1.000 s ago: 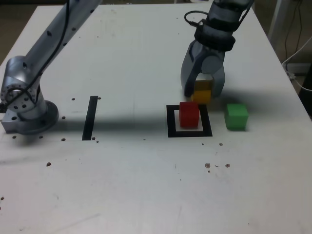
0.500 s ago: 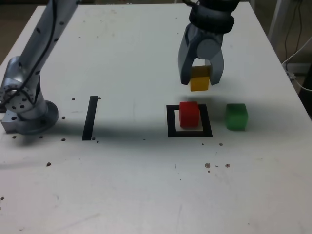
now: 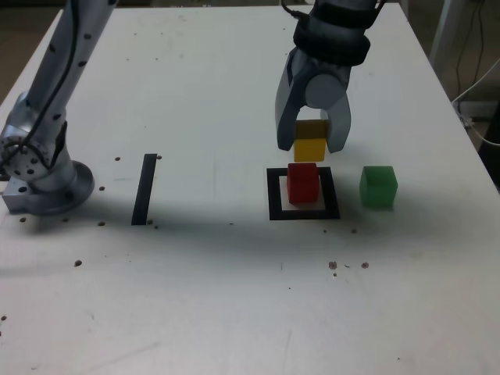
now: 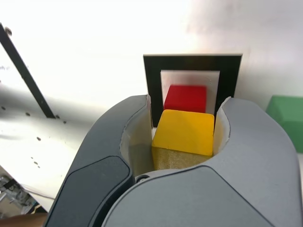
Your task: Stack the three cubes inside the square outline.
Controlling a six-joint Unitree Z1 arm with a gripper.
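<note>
My gripper is shut on the yellow cube, which hangs in the air just behind and above the red cube. The wrist view shows the yellow cube clamped between both fingers, with the red cube below it. The red cube sits inside the square outline, a thick black frame with a white centre. The green cube rests on the table to the outline's right in the exterior view, and its edge shows in the wrist view.
A straight black strip lies on the white table to the exterior view's left of the outline. The arm's grey base stands at the far left. Small dark specks dot the tabletop in front.
The gripper lifted the yellow cube off the table, then carried it to the exterior view's left and toward the red cube. The red and green cubes have not moved.
</note>
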